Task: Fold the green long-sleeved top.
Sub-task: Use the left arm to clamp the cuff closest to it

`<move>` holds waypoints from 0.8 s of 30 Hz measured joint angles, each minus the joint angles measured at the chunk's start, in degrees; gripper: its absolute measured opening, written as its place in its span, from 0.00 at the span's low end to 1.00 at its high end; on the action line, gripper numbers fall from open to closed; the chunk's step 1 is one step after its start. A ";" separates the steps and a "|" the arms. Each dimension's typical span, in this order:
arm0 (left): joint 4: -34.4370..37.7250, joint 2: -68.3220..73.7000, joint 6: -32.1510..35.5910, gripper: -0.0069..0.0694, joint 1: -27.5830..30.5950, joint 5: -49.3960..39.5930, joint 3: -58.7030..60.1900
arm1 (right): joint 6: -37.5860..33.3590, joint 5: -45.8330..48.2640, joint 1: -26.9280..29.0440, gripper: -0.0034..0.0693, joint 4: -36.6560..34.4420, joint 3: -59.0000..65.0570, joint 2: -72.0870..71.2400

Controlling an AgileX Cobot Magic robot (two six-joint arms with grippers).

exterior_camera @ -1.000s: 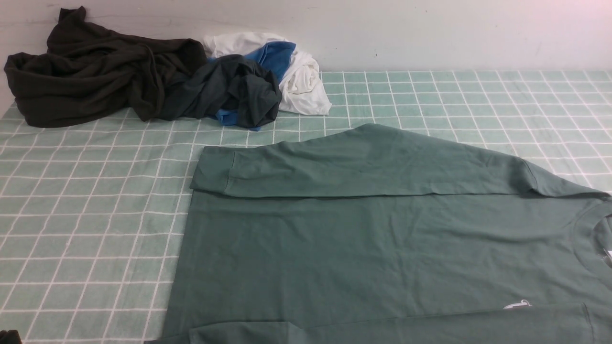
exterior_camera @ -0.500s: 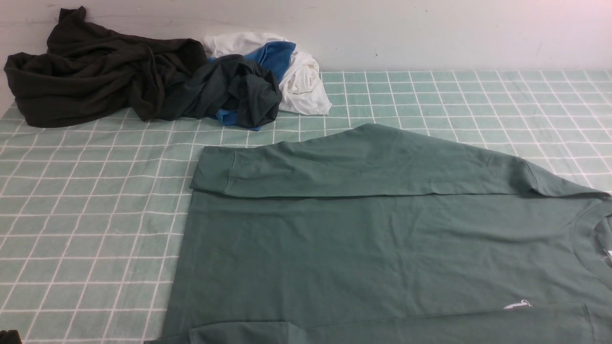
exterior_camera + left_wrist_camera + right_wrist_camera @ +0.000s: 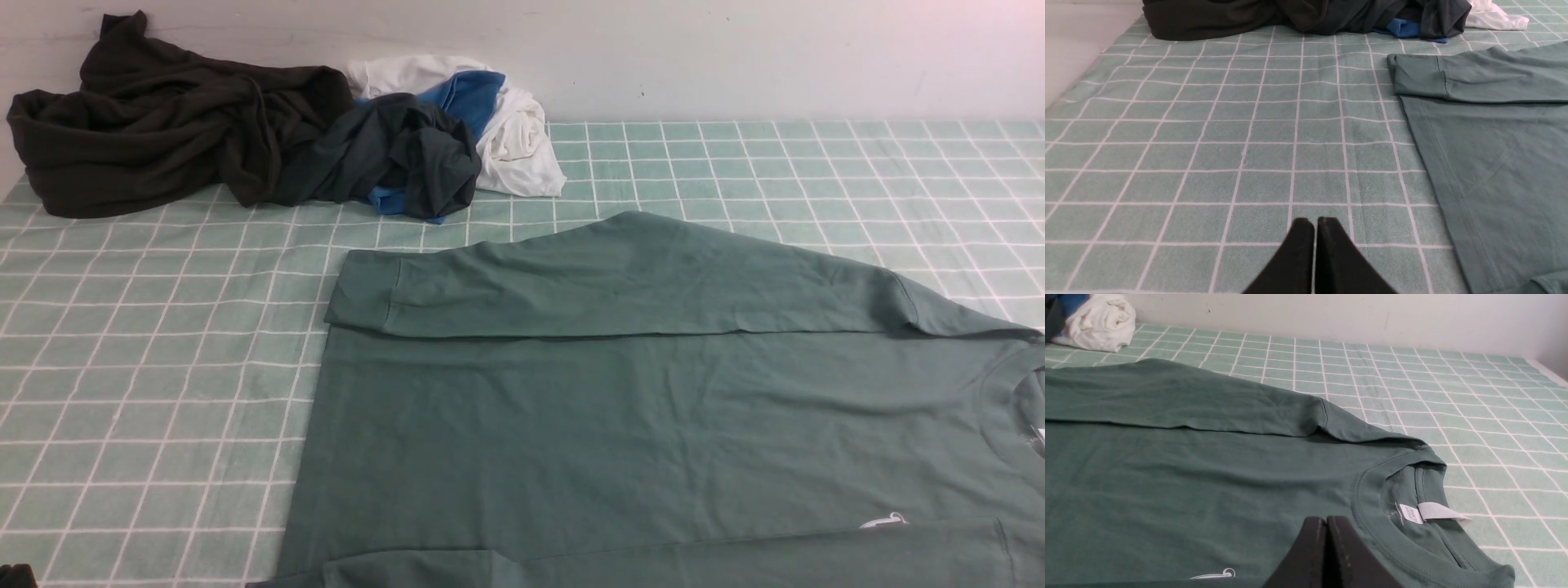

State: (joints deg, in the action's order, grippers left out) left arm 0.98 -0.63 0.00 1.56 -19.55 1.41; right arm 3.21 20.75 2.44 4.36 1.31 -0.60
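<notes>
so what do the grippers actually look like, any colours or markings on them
Only their tips are in view. The left gripper has two plain matte black fingers, wedge-shaped and tapering to blunt ends. The right gripper has the same shape, and its dark fingers look slightly brownish in this light. No cables or markings show on either.

The checked green tablecloth (image 3: 122, 367) carries the green long-sleeved top (image 3: 653, 425) and a heap of crumpled clothes (image 3: 245, 139).
</notes>
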 joint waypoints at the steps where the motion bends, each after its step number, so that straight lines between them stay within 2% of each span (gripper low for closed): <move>1: -0.10 0.00 0.00 0.09 0.00 0.00 0.00 | 0.00 0.00 0.00 0.03 -1.14 0.00 0.00; 3: 0.30 0.00 -0.81 0.09 0.00 0.00 0.00 | 0.00 0.00 0.00 0.03 -2.71 0.00 0.00; 5: 4.94 0.00 -4.15 0.09 0.00 0.00 0.00 | 0.03 0.00 0.00 0.03 -6.06 0.00 0.00; 6: 4.94 0.00 -4.15 0.09 0.00 -0.05 0.00 | 0.11 0.00 0.00 0.03 -6.43 0.00 0.00; 10: 24.78 0.00 -15.89 0.09 0.00 -0.41 0.25 | 2.12 0.00 0.00 0.03 -17.27 0.00 0.00; 13: 36.51 0.00 -21.24 0.09 0.00 -0.79 0.25 | 6.70 -0.30 0.00 0.03 -30.78 0.10 0.00; 14: 38.07 0.00 -21.84 0.09 0.00 -1.04 0.25 | 7.63 -0.41 0.00 0.03 -33.73 0.12 0.00; 15: 39.40 0.00 -22.39 0.09 0.00 -1.37 0.25 | 9.26 -1.06 0.00 0.03 -40.29 0.12 0.00; 16: 39.40 0.00 -22.39 0.09 0.00 -1.37 0.25 | 9.43 -1.25 0.00 0.03 -41.17 0.12 0.00; 17: 40.29 0.00 -22.71 0.09 0.00 -1.48 0.25 | 10.08 -2.23 0.00 0.03 -46.70 0.12 0.00; 18: 40.43 0.00 -22.72 0.09 0.00 -1.48 0.25 | 10.14 -2.63 0.00 0.03 -48.05 0.12 0.00; 19: 40.80 0.00 -22.84 0.09 0.00 -1.53 0.25 | 9.94 -3.52 0.00 0.03 -52.33 0.12 0.00; 22: 41.00 0.00 -22.23 0.09 0.00 -1.53 0.25 | 8.97 -4.15 0.00 0.03 -54.50 0.12 0.00; 24: 41.05 0.00 -18.99 0.09 0.00 -1.70 -0.05 | 7.99 -4.55 0.00 0.03 -55.12 0.12 0.00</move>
State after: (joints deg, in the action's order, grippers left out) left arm 42.04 -0.63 -19.00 1.56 -21.25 1.36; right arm 11.20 16.20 2.44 -50.76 1.43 -0.60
